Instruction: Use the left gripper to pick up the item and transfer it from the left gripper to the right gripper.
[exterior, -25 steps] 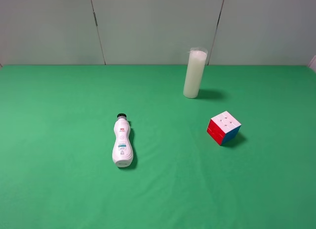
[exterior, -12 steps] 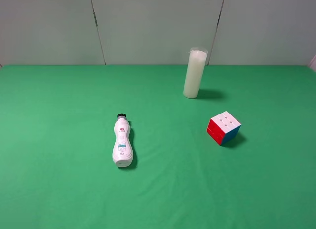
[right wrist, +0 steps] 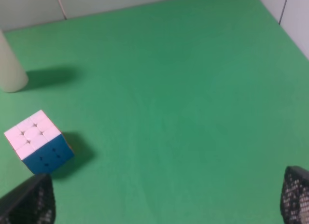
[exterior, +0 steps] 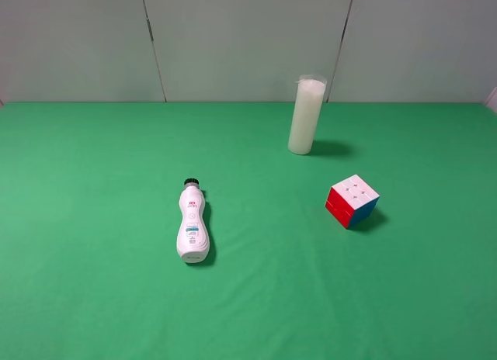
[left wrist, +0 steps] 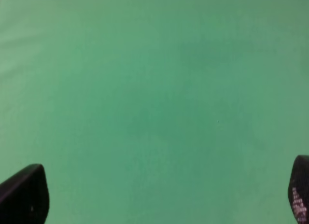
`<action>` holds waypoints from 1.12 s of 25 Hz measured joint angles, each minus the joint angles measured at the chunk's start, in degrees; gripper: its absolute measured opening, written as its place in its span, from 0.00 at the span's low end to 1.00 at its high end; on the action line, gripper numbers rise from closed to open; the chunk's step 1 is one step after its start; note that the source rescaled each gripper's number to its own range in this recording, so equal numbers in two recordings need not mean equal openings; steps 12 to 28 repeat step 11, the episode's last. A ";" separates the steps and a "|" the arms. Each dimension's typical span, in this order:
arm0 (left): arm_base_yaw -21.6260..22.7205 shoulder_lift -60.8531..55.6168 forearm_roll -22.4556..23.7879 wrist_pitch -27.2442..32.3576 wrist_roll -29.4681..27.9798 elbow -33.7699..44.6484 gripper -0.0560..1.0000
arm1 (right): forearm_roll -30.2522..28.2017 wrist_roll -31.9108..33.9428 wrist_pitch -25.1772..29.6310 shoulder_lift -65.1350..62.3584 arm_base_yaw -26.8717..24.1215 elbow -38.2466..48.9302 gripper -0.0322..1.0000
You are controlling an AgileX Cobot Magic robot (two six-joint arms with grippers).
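The puzzle cube (exterior: 352,201) sits on the green table, right of centre, white face up with red and blue sides; it also shows in the right wrist view (right wrist: 37,141). Neither arm shows in the exterior high view. My left gripper (left wrist: 159,197) is open over bare green cloth, only its two black fingertips (left wrist: 24,195) showing, wide apart. My right gripper (right wrist: 164,197) is open and empty, its fingertips (right wrist: 31,202) wide apart, with the cube just beyond one of them.
A white bottle with a black cap (exterior: 192,222) lies on its side left of centre. A tall white cylinder (exterior: 306,116) stands at the back, also at the edge of the right wrist view (right wrist: 9,69). Grey wall panels (exterior: 248,42) back the table.
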 joint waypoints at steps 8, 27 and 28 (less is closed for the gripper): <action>0.00 0.00 0.00 0.00 0.00 0.00 1.00 | 0.00 0.00 -0.04 0.00 0.00 0.00 1.00; 0.00 0.00 0.00 0.00 0.00 0.00 1.00 | 0.00 0.00 -0.04 0.00 0.00 0.00 1.00; 0.00 0.00 0.00 0.00 0.00 0.00 1.00 | 0.00 0.00 -0.04 0.00 0.00 0.00 1.00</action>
